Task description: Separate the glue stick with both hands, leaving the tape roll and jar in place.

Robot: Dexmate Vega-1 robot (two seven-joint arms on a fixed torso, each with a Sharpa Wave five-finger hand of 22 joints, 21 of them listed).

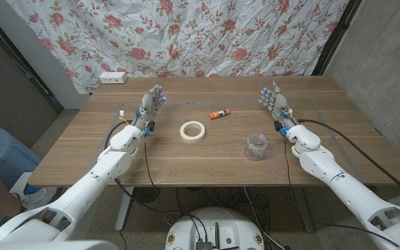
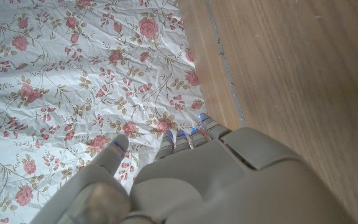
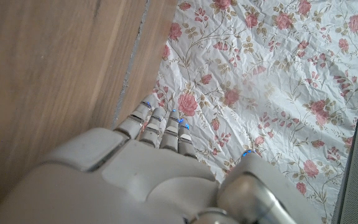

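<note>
A mostly orange glue stick (image 1: pixel 220 114) lies on its side on the wooden table (image 1: pixel 200 163), past the middle. A cream tape roll (image 1: pixel 192 130) lies flat in front of it, to its left. A clear jar (image 1: pixel 256 146) stands to the front right. My left hand (image 1: pixel 149 107) hovers over the table left of the tape roll, fingers apart, holding nothing. My right hand (image 1: pixel 276 104) hovers to the right of the glue stick, fingers apart and empty. The left wrist view shows my left hand (image 2: pixel 191 180), the right wrist view my right hand (image 3: pixel 160 180).
A flowered cloth (image 1: pixel 186 35) hangs behind the table, also seen as cloth (image 2: pixel 86 81) and cloth (image 3: pixel 272 81). A white power strip (image 1: pixel 112 77) lies at the far left corner. A blue bin (image 1: pixel 2 153) stands left of the table.
</note>
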